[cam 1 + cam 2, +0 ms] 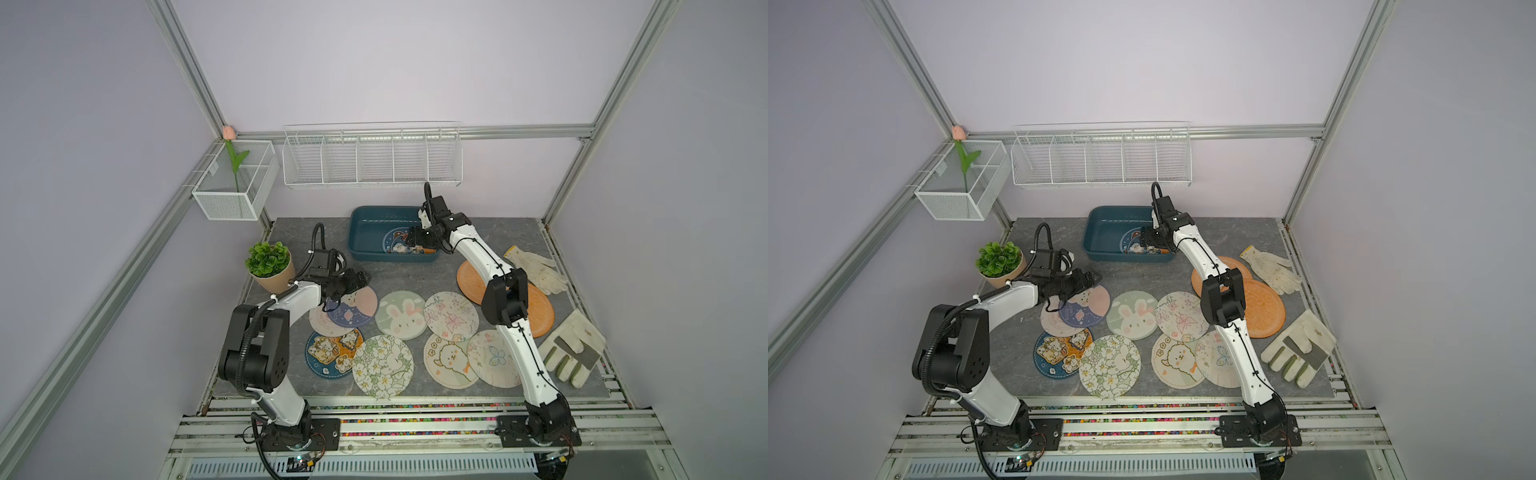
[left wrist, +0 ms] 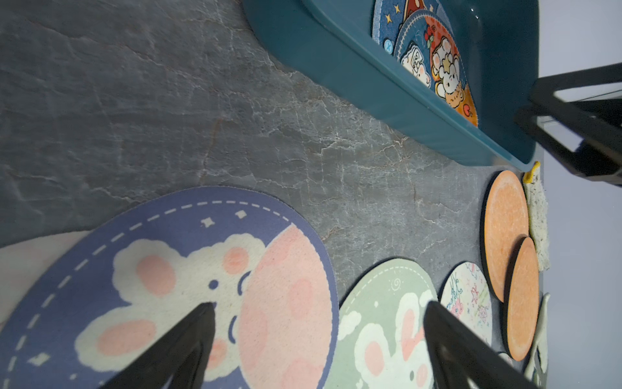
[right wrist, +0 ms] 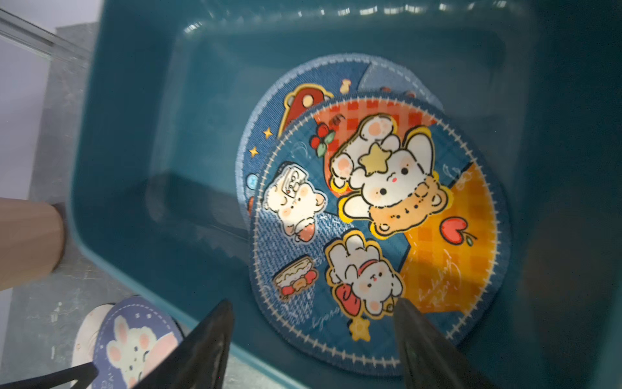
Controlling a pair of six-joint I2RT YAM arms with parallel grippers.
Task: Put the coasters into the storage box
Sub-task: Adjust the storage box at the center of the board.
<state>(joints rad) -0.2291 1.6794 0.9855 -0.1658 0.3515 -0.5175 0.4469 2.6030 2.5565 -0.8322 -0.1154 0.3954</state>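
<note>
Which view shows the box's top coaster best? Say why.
Right wrist: the top coaster shows large and face-on inside the storage box. The left wrist view catches it obliquely over the box wall; in both top views it is small, partly behind the right gripper.

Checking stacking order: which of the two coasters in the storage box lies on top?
The bunny coaster with orange checked patches; it covers most of the denim-blue coaster with stars beneath.
</note>
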